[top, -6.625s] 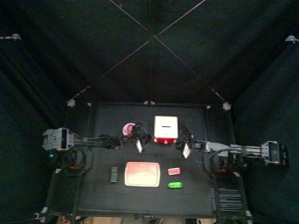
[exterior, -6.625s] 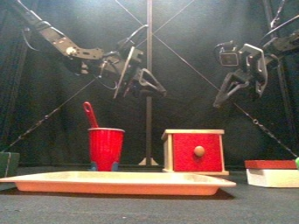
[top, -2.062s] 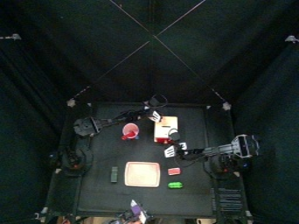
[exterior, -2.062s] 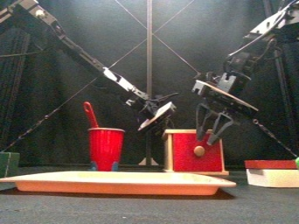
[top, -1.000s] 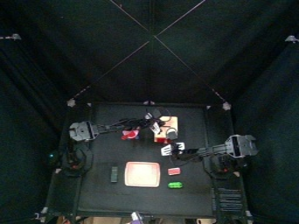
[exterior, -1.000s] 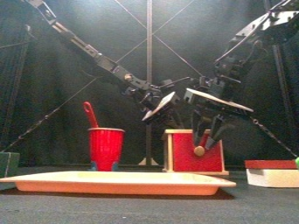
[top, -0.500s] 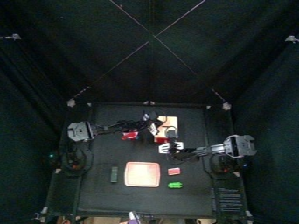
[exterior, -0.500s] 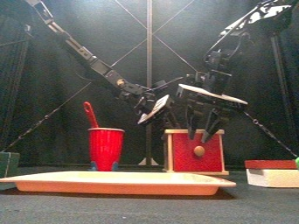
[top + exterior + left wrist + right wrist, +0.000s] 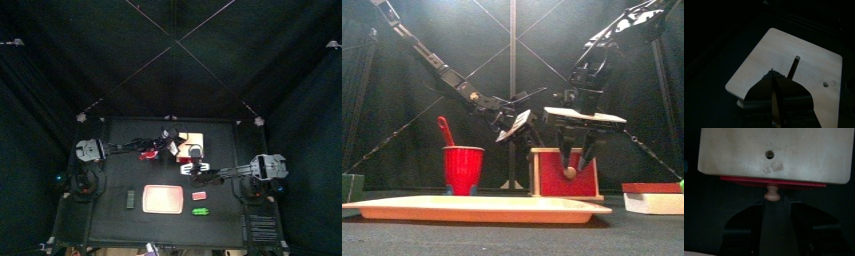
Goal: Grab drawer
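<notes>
The drawer (image 9: pixel 564 172) is a cream-white box with a red front and a small knob, standing mid-table (image 9: pixel 191 141). My right gripper (image 9: pixel 572 158) hangs open just above its front, one jaw on each side of the knob. In the right wrist view the knob (image 9: pixel 771 193) sticks out from the red front edge, just beyond my open right gripper (image 9: pixel 771 209). My left gripper (image 9: pixel 523 122) hovers at the drawer's upper left corner, jaws slightly apart and holding nothing. The left wrist view looks down on the drawer's cream top (image 9: pixel 784 65) with its slot.
A red cup (image 9: pixel 464 169) with a red utensil in it stands left of the drawer. The flat pink tray (image 9: pixel 476 208) lies at the front (image 9: pixel 164 198). A white-and-red box (image 9: pixel 655 198) sits at the right, a dark green block (image 9: pixel 350 187) at the left.
My right gripper has come down and squared up over the drawer's red front, its jaws now straddling the knob. The left arm has moved across and down to the drawer.
</notes>
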Robot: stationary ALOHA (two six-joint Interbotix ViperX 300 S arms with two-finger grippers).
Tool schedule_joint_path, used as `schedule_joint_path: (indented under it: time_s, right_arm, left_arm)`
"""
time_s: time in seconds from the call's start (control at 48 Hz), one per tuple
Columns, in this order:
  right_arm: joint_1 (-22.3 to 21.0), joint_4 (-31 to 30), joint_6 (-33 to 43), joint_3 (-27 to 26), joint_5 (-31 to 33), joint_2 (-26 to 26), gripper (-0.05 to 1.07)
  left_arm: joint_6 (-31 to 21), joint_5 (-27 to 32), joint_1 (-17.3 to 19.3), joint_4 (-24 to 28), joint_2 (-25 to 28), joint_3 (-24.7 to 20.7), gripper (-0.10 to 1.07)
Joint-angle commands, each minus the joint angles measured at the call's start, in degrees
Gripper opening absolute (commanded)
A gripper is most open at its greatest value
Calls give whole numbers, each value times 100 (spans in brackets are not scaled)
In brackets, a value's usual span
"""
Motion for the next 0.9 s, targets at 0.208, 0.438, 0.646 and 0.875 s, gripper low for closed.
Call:
schedule_joint_path:
  time_s: [0.208, 0.438, 0.646, 0.875]
  right_arm:
    - [-132, -26, 26, -211, 0, -62, 76]
    - [-211, -18, 18, -308, -9, 44, 76]
    - [-255, 35, 26, -281, -9, 176, 76]
    - [-308, 44, 18, -299, -9, 255, 75]
  left_arm:
    - [9, -53, 18, 18, 26, 62, 37]
    - [9, -62, 0, 18, 18, 70, 37]
    - [9, -62, -9, 18, 26, 70, 37]
    - [9, -62, -9, 18, 26, 79, 37]
